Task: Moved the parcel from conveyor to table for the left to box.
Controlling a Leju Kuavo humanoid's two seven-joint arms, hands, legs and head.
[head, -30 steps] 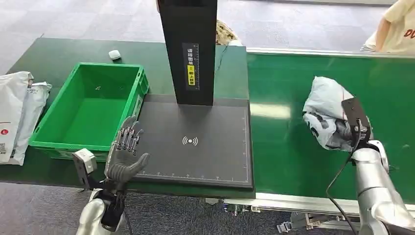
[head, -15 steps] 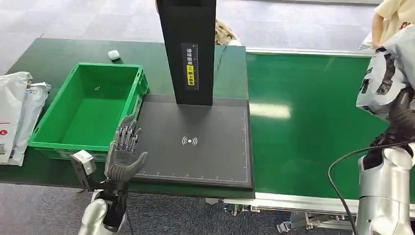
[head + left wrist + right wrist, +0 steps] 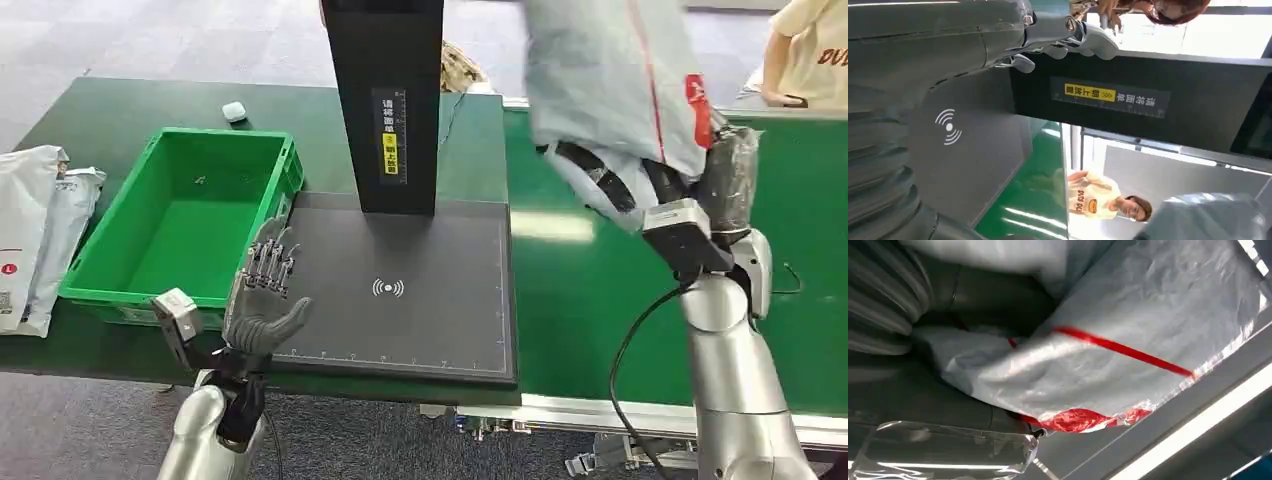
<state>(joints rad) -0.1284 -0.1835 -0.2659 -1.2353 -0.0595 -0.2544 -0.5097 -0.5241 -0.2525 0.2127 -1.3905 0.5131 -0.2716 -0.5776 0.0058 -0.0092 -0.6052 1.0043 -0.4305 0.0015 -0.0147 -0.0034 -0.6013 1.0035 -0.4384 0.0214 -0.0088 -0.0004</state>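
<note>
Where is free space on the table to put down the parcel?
The black pad is bare between the black post and its front edge. The left hand hovers at its left corner, by the green bin. The right hand holds the parcel.

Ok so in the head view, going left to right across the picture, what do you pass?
White mailer bags → green crate → left hand → black scanner pad → grey parcel, held up by the right hand → person's sleeve.

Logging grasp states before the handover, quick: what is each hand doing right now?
Left hand: open, holding nothing, fingers apart at the edge of the black pad.
Right hand: holding the grey parcel, lifted off the conveyor.
</note>
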